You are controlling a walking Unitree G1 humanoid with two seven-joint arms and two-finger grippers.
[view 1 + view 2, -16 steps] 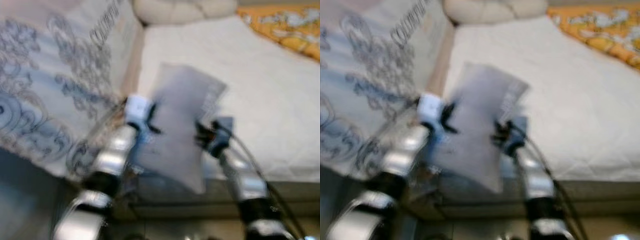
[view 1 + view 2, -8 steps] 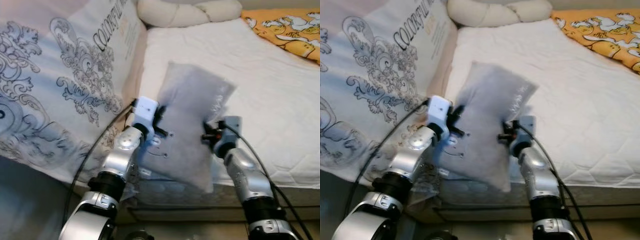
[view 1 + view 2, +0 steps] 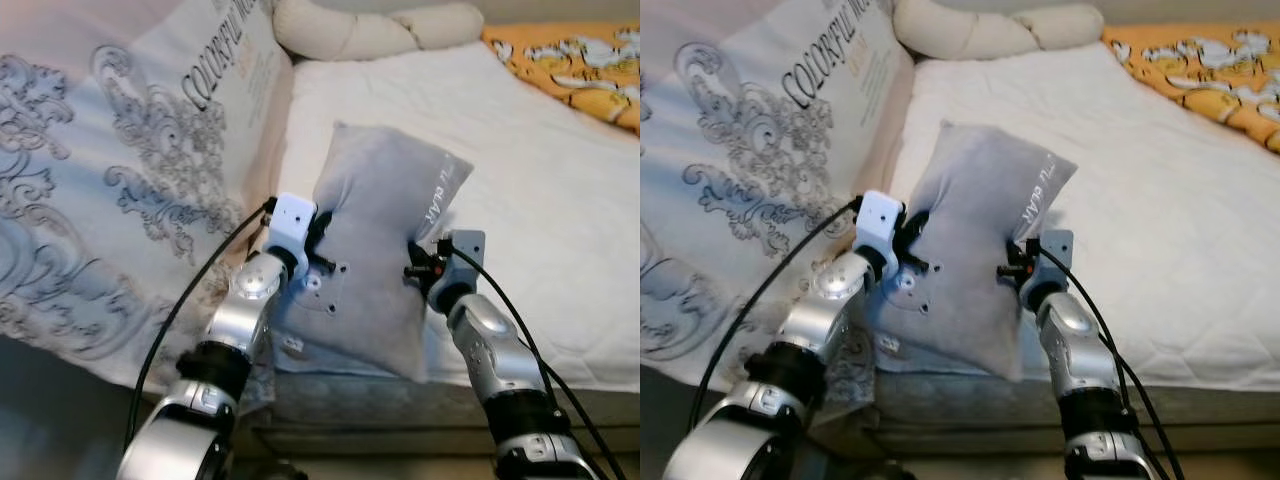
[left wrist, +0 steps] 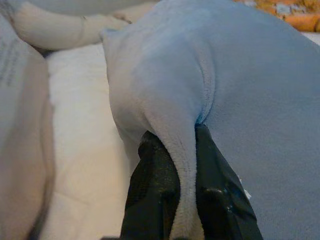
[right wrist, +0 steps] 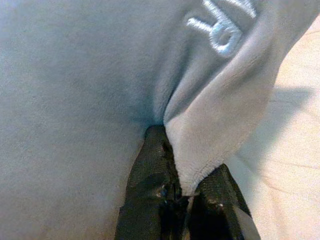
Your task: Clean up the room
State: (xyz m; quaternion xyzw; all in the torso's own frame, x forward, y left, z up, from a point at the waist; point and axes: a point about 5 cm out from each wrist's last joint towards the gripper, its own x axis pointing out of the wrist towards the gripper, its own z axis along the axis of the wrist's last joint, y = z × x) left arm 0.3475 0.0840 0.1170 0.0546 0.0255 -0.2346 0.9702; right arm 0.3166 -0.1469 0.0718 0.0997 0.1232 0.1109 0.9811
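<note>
So the left gripper (image 4: 172, 165) was pinched tight on a fold of the grey pillow (image 3: 385, 240), right on its left edge, and you could see the fabric squeezed between the two black fingers (image 4: 155, 175). The right gripper (image 5: 182, 180) had the same deal going on the opposite edge, fingers closed over a flap of the seam just below the light stitched lettering (image 5: 222, 25). Both arms were out in front, holding the pillow up between them, tilted, with its top corner leaning toward the far side of the bed.

The pillow hung over the near part of the white mattress (image 3: 560, 230), its lower end just reaching the edge. I couldn't tell if it was touching the mattress or just floating above it. On the robot's left there was a big cushion with grey scrollwork print (image 3: 130, 170), a cream bolster (image 3: 380, 30) sat at the head of the bed, and an orange cartoon blanket (image 3: 580, 70) was in the far right corner.

My guess is it was about to put the pillow on the bed. To do that well I'd say carry both arms forward together so neither pinch tears loose, get it fully over the mattress, lower it flat, then open both grippers at once.
</note>
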